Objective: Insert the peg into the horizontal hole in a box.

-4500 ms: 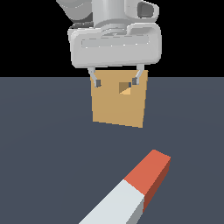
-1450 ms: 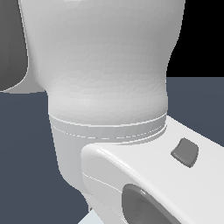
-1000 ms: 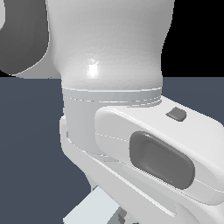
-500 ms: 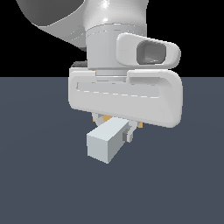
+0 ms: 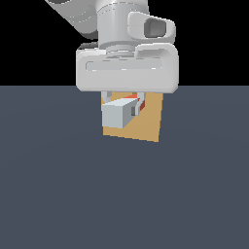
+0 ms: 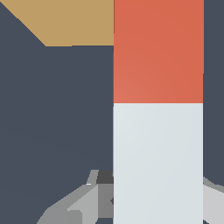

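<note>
My gripper (image 5: 125, 104) is shut on the peg (image 5: 118, 112) and holds it off the floor, level, in front of the tan box (image 5: 143, 121). The peg's grey-white end faces the exterior camera; its red-orange end (image 5: 137, 104) points toward the box face. In the wrist view the peg (image 6: 157, 144) runs lengthwise from my fingers (image 6: 83, 203), and its red-orange part (image 6: 157, 52) reaches up to the box (image 6: 74, 22). The hole is hidden behind the peg and gripper.
The dark grey-blue floor (image 5: 58, 194) spreads around the box. The arm's white hand (image 5: 126, 68) covers the box's top in the exterior view.
The arm has pulled away from the camera and lifted the peg. The peg is now higher and nearer the box than half a second ago, with its red end toward the box.
</note>
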You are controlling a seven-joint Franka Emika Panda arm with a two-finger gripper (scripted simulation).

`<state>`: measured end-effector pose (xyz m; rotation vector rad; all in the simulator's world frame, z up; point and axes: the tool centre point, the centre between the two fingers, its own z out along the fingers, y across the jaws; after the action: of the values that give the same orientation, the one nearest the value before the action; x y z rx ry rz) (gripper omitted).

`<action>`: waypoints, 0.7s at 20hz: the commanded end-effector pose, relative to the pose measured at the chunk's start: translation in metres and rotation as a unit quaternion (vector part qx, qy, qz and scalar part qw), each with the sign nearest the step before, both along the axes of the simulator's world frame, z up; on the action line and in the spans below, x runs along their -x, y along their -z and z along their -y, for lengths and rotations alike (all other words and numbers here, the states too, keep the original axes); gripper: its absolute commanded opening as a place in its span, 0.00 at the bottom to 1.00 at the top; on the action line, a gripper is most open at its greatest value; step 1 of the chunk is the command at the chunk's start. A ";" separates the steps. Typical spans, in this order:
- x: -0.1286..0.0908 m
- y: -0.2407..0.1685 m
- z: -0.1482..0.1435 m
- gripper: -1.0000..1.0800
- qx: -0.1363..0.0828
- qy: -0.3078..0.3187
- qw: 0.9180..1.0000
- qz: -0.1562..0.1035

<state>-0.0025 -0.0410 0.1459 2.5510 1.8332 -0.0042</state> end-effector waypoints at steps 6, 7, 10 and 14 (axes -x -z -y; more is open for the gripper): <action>0.001 -0.008 -0.008 0.00 -0.001 -0.011 1.000 0.001; 0.001 -0.007 -0.007 0.00 -0.001 -0.009 1.000 0.001; 0.001 -0.006 -0.006 0.00 -0.001 -0.007 1.000 0.001; 0.001 -0.006 -0.005 0.00 -0.001 -0.008 1.000 0.001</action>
<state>-0.0048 -0.0356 0.1498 2.5394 1.8546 -0.0067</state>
